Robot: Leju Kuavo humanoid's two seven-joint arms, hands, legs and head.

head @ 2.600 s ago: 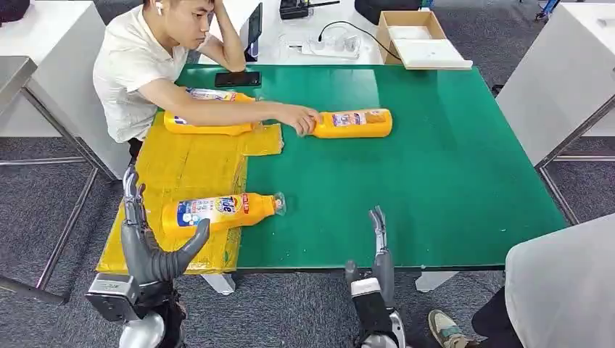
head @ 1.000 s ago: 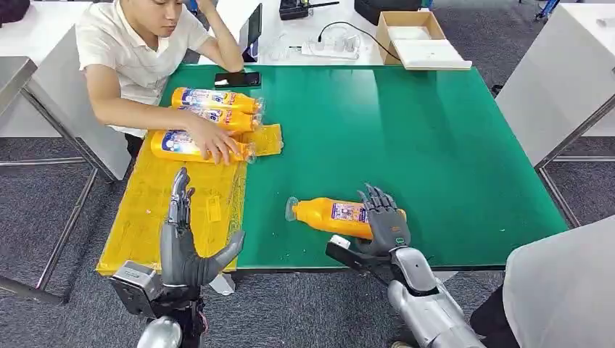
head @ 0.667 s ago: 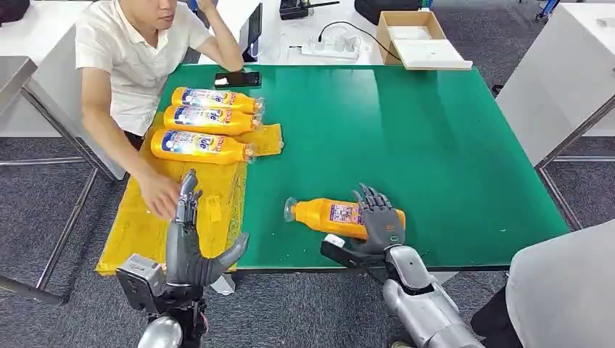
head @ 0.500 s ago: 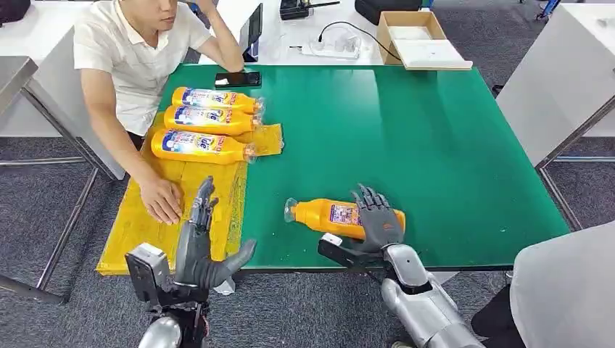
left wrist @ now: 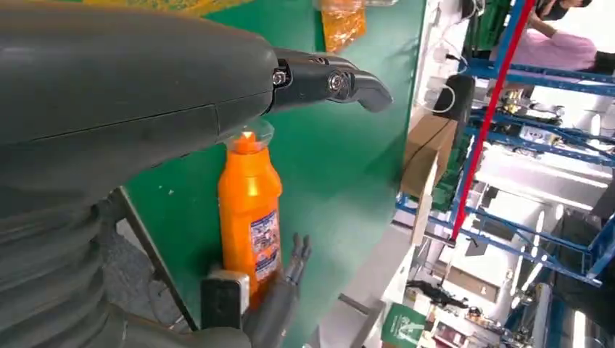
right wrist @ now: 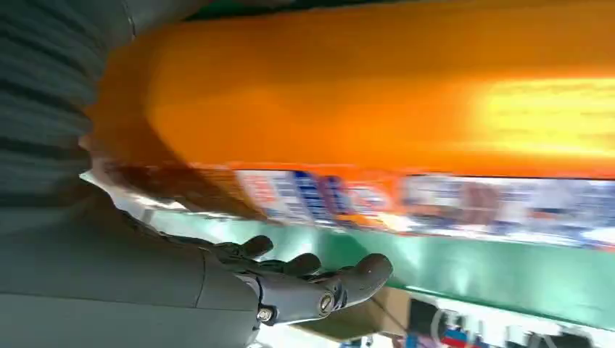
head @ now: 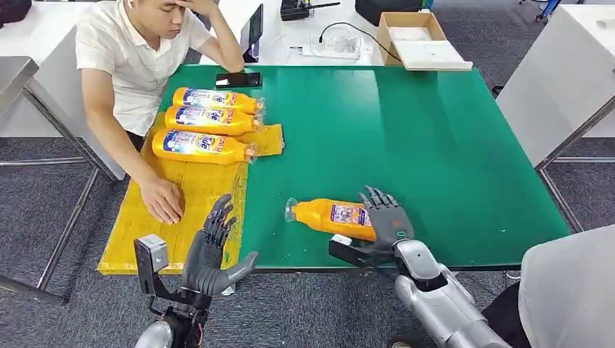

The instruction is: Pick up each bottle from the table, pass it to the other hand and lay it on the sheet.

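Left hand (head: 212,246) moved right – open, empty | right hand (head: 386,221) open at bottle (head: 332,216) base, lower centre – cap points left

1. You see the left hand (head: 212,250) with dark grey fingers, a thick lighter grey thumb, and a silver box-shaped block at the wrist.
2. Your right hand (head: 388,221) has dark fingers with a small green mark on its back; its forearm is rounded silver.
3. In the wrist views, note the grey ribbed cover and small screws at the fingers (left wrist: 330,78).
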